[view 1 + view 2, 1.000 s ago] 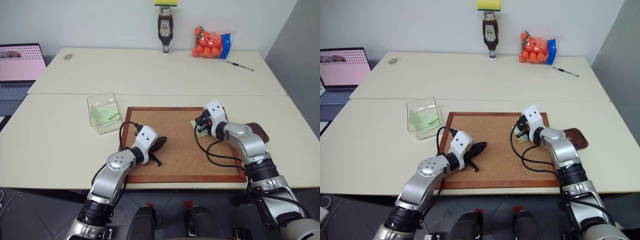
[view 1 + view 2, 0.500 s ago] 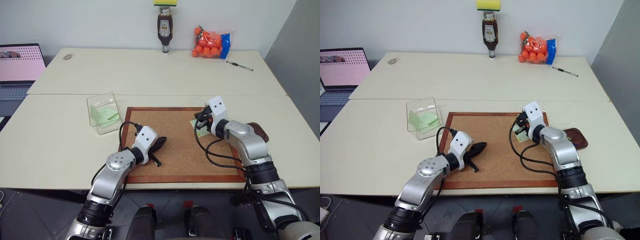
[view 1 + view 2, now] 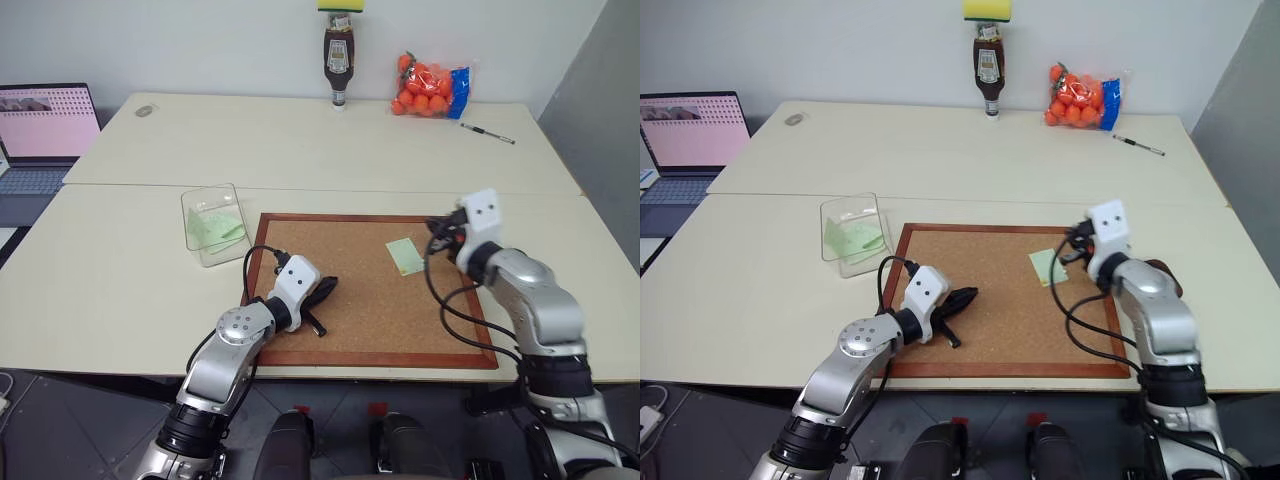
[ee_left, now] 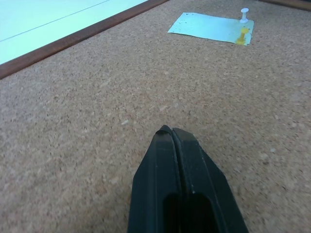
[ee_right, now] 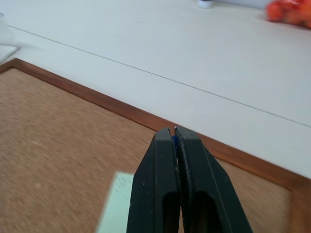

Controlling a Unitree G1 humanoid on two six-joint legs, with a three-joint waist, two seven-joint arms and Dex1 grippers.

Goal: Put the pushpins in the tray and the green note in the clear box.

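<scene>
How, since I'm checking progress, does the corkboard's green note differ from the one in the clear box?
On the corkboard, the pinned note lies in the open; the boxed note sits inside the clear box. The pinned note carries a white pin and a yellow pin; the boxed note shows none. Both are pale green.

Head cam was a stereo pair sitting up high, looking forward and down over the desk [image 3: 120, 280]. Both eyes caught pretty much the same spread: the corkboard [image 3: 350, 300] at the near edge, the far edge up by the wall, just nudged sideways between them. The left wrist cam rode really low and close to the cork, looking along its left gripper [image 4: 171, 133] toward the green note [image 4: 209, 28]. The right wrist cam sat a bit higher, facing along its right gripper [image 5: 174, 133] over the board's wooden frame toward the desk's far edge. Both wrist views overlapped on that note and the cork.
</scene>
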